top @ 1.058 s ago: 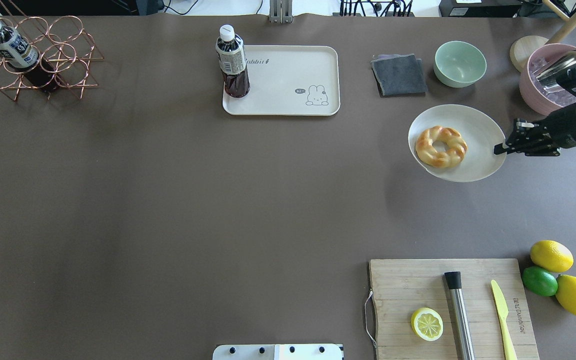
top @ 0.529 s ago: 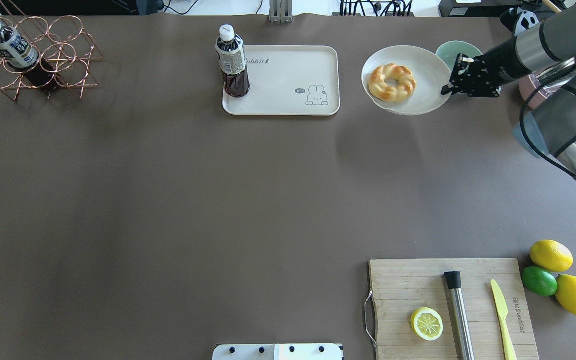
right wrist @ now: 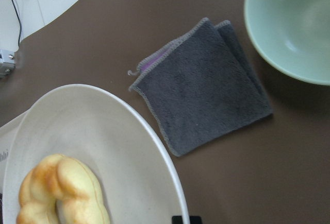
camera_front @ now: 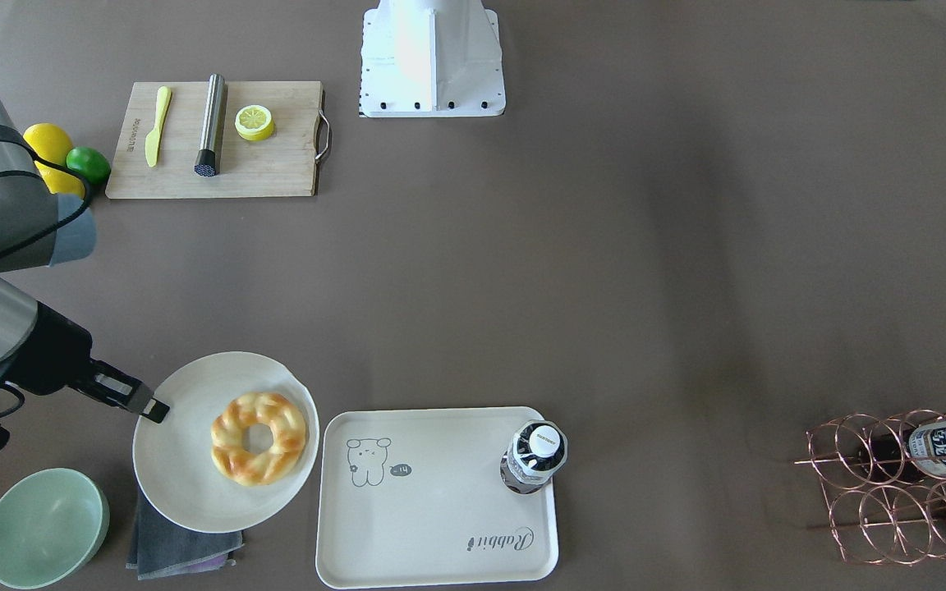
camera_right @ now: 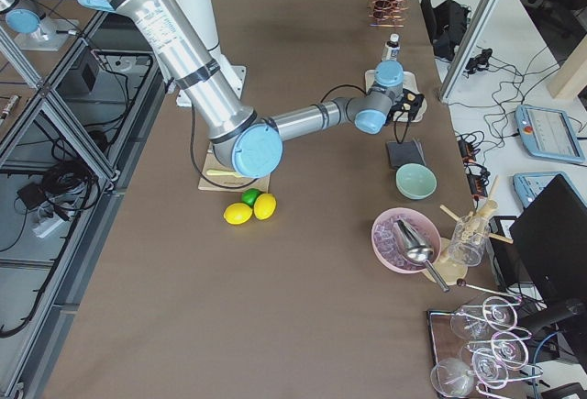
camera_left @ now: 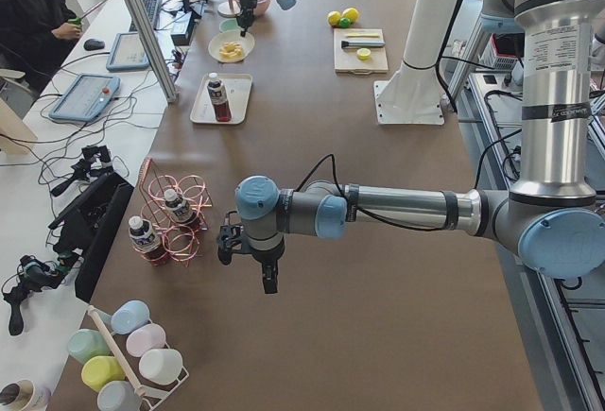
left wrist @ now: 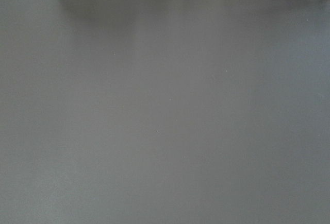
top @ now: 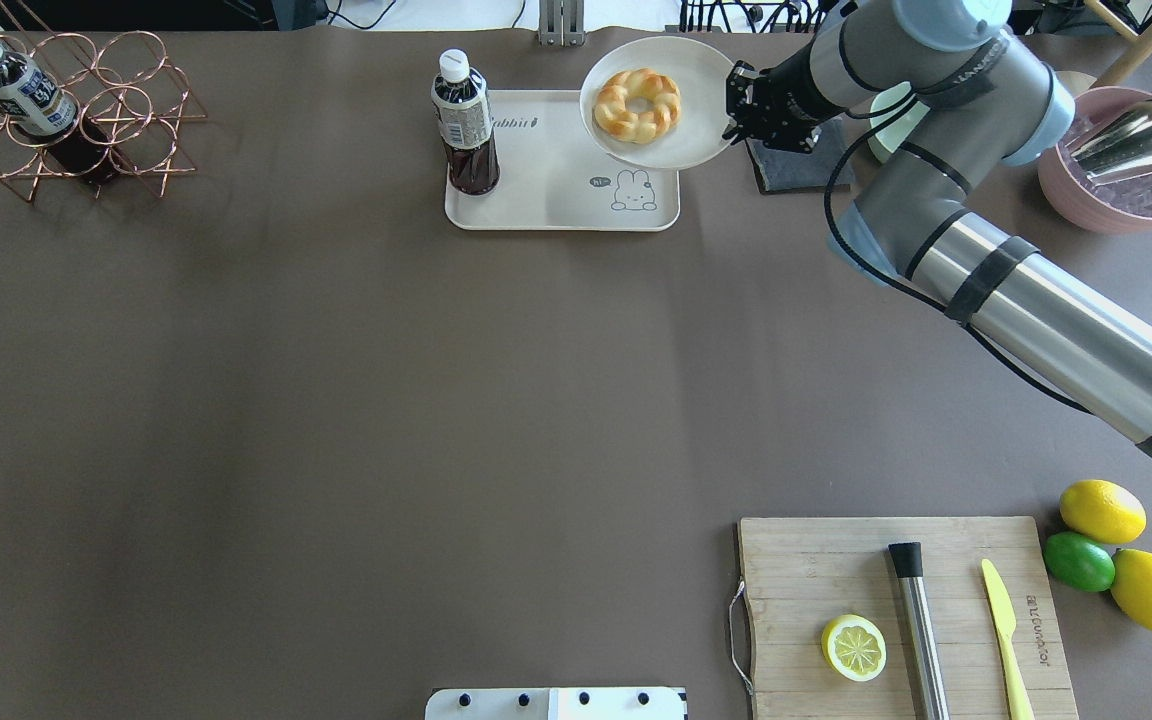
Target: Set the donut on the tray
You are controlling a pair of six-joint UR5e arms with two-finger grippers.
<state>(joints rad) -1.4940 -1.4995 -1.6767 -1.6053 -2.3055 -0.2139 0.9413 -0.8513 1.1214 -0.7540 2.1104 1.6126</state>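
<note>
One braided, golden-yellow ring donut (top: 663, 112) lies flat on a round off-white plate (top: 698, 135), its hole facing straight up. The ring is close to round, so no long axis stands out; its browned ridges run around the hole. The right gripper (top: 733, 105) is pinched narrow on the plate's rim, at the plate's 3 o'clock in the overhead view, holding plate and donut above the brown bench (top: 336, 400). From overhead the plate overlaps the 1 o'clock corner of the cream rectangular tray with the grey rabbit drawing (top: 556, 185), whose long axis runs 9 to 3 o'clock at the bench's 12 o'clock side. The front-facing view instead shows the plate just beside the tray's short edge, over a folded dark grey cloth (top: 806, 170). A dark drink bottle with a white cap (top: 464, 125) stands upright at the tray's 9 o'clock end. A pale green bowl (right wrist: 294, 23) sits at the cloth's 3 o'clock. The left gripper (camera_left: 269, 274) hangs over bare bench, pointing down, seen only from the side; whether it is wide or narrow I cannot tell.
</note>
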